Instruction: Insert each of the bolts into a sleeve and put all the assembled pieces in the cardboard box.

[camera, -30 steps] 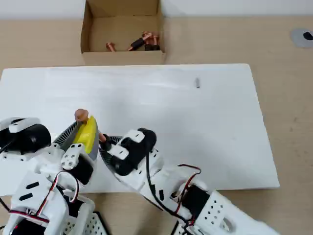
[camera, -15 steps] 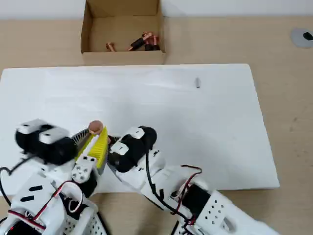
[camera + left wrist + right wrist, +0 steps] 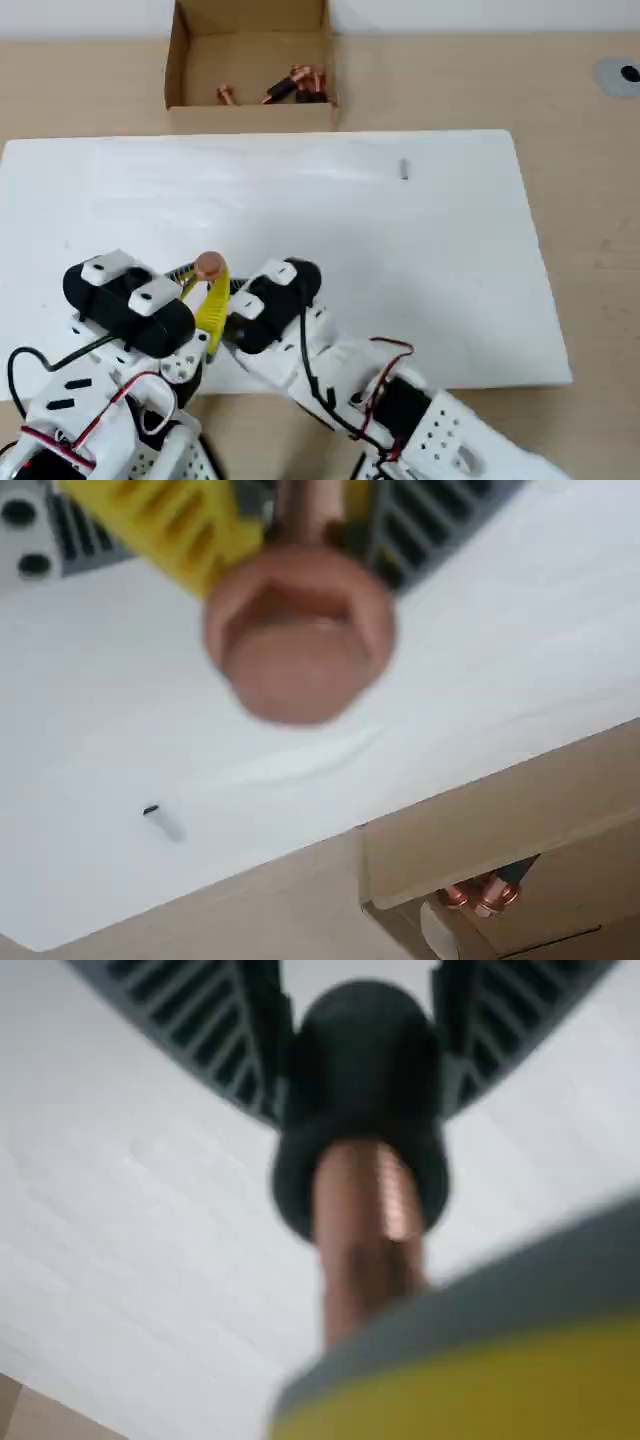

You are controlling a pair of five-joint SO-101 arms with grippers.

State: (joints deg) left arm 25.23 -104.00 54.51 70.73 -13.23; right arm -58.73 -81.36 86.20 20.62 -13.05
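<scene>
Near the front edge of the white board (image 3: 400, 250), the two arms meet tip to tip. The left end effector (image 3: 211, 288) is closed on a copper bolt (image 3: 300, 630), gripping its shank just under the hexagonal head. The right end effector (image 3: 360, 1020) is clamped round a black sleeve (image 3: 360, 1090), with the bolt's shank in the sleeve's mouth. How deep it sits is hard to judge, as that close view is blurred.

A small tilt between shank and bore could bind the bolt, and pushing on would then slide it back through the left grip or twist the sleeve askew. The two sets of jaws are also very close and may collide. If either lets go with the bolt only shallowly seated, the pair could part on the way to the cardboard box (image 3: 250, 118), which is well apart across the board.
</scene>
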